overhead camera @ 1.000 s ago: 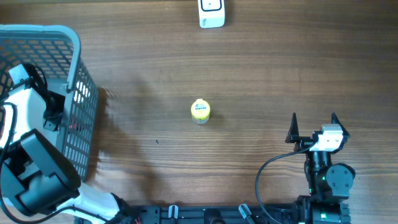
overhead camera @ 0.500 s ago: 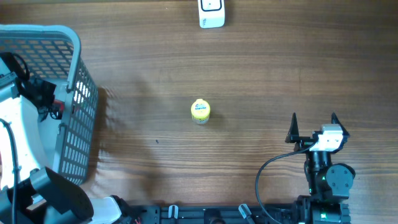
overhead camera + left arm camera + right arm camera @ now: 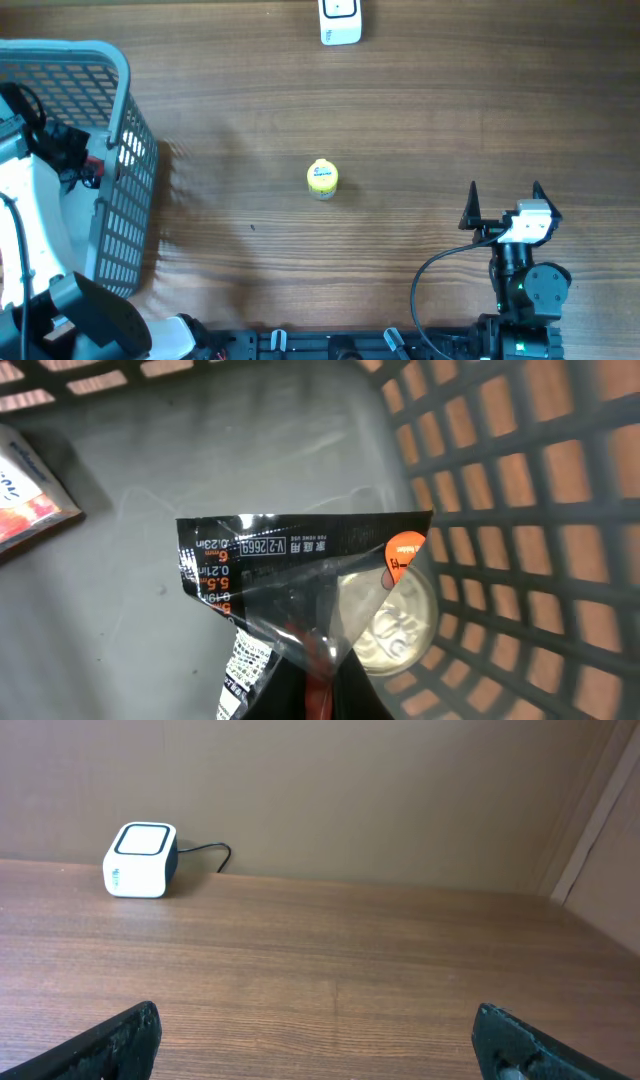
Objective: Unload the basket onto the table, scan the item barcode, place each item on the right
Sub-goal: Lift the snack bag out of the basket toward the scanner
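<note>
In the left wrist view, my left gripper (image 3: 318,700) is shut on one end of a black and clear plastic packet (image 3: 290,575). The packet has white print and an orange sticker, and it hangs inside the grey basket (image 3: 520,510). A round silvery lid (image 3: 395,625) shows through the packet's clear part. Overhead, the left arm reaches into the basket (image 3: 125,75) at the far left. The white scanner (image 3: 340,22) stands at the table's far edge, also seen as the scanner (image 3: 141,859) from the right wrist. My right gripper (image 3: 503,195) rests open near the front right, holding nothing.
A small yellow-capped bottle (image 3: 322,178) stands in the middle of the table. Another packet (image 3: 25,500) with red print lies on the basket floor. The scanner's cable (image 3: 205,855) trails behind it.
The left arm has risen over the basket and is still moving. The right arm has not moved.
</note>
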Robot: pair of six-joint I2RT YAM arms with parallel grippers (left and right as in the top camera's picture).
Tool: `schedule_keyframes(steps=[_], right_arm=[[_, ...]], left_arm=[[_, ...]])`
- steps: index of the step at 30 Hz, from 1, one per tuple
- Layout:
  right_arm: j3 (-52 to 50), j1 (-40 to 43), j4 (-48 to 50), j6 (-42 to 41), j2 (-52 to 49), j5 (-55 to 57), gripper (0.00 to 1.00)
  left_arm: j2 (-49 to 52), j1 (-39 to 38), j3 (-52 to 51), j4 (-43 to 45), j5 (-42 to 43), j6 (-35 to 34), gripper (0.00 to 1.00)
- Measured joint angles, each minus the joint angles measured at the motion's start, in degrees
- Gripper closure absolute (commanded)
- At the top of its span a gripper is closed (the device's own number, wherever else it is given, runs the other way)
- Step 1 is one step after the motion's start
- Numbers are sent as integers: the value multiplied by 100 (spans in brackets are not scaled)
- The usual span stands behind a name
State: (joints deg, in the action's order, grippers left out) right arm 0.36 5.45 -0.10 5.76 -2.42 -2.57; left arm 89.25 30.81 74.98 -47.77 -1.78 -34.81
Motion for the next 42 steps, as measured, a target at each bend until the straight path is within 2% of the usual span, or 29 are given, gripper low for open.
schedule_keyframes(steps=[6,14,27,37,42], right_arm=[[0,0,0,0,0,0,0],[-2,0,0,0,0,0,0],[0,0,0,0,0,0,0],[-2,0,0,0,0,0,0],[0,0,0,0,0,0,0]], left_arm=[[-444,0,317,0,345,-20,96],[-1508,0,833,48,1073,-260,96],[-2747,0,868,374,1733,-645,96],[-2800,-85,876,452,2763,-866,96],[-2505,-717,879,474,2907,-896,96]])
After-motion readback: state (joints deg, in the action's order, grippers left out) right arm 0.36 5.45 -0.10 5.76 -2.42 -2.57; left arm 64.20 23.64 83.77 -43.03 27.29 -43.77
